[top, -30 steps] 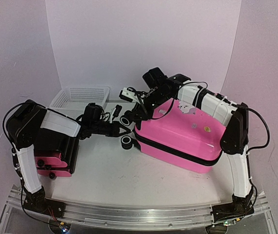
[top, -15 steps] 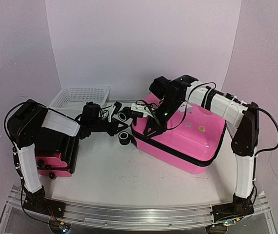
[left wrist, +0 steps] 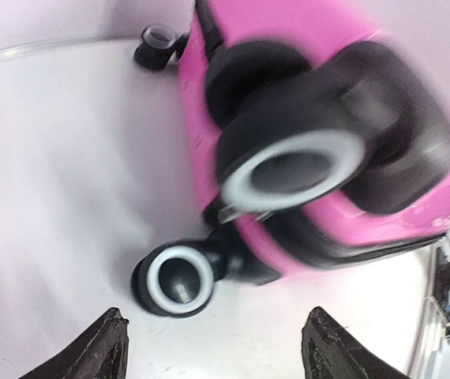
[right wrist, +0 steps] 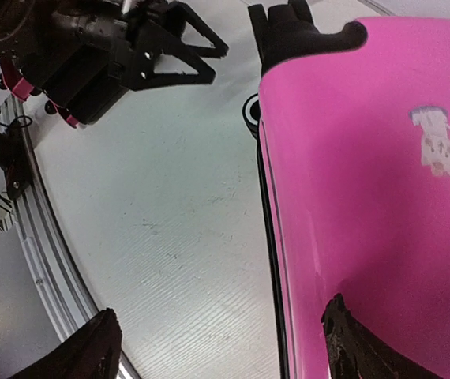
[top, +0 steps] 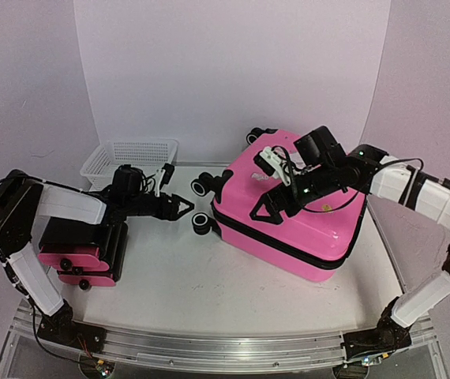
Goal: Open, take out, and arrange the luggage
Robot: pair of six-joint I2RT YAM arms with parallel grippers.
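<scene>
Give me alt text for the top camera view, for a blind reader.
A closed pink suitcase lies flat on a table, with the open right gripper over its top. The open left gripper points at its wheels; a white basket sits back left.

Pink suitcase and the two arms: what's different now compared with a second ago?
The right tool swung rightward from the wheel end to above the suitcase and is now open. The left tool opened and drew back slightly from the wheels. The suitcase stayed shut, roughly in place; the basket did not move.
</scene>
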